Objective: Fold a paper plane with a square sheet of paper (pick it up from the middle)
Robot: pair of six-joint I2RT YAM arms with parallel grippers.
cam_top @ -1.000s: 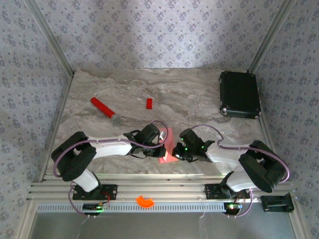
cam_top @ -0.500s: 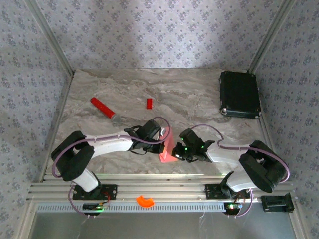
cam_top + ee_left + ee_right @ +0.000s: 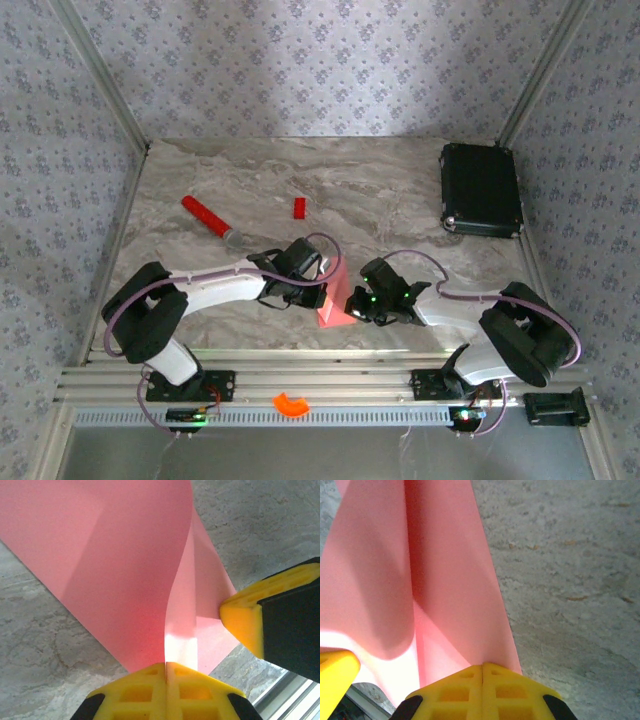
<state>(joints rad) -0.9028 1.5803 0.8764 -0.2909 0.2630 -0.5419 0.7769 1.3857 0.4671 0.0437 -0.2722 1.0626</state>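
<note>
Fingers on both arms are pressed together on the same thing. The left fingers (image 3: 137,692) clamp one edge of the square sheet of paper (image 3: 125,565), and the right fingers (image 3: 455,692) clamp another edge of it (image 3: 445,580). No gap shows between either yellow pair, only the thin salmon-pink paper pinched in the seam.

From the left wrist, the sheet rises away from the clamp in two layers that curve apart, with a soft fold line running up the broad left layer. A yellow tip of the right fingers (image 3: 247,615) touches the paper's right edge. From the right wrist, the sheet shows as two long panels meeting at a shaded central crease, and a tip of the left fingers (image 3: 335,672) sits at the lower left corner against the paper.

From above, the sheet (image 3: 333,305) is a narrow pink shape held between the left fingers (image 3: 312,291) and the right fingers (image 3: 353,305), over the near middle of the marble-patterned tabletop (image 3: 380,190), close to its front edge. Whether its lower end touches the tabletop cannot be told.

Farther back on the left lies a red stick with a grey tip (image 3: 208,220), and a small red block (image 3: 299,207) sits near the middle, both well apart from the paper. A black case (image 3: 481,190) lies in the far right corner. An orange piece (image 3: 291,404) rests on the metal rail in front of the arm bases.
</note>
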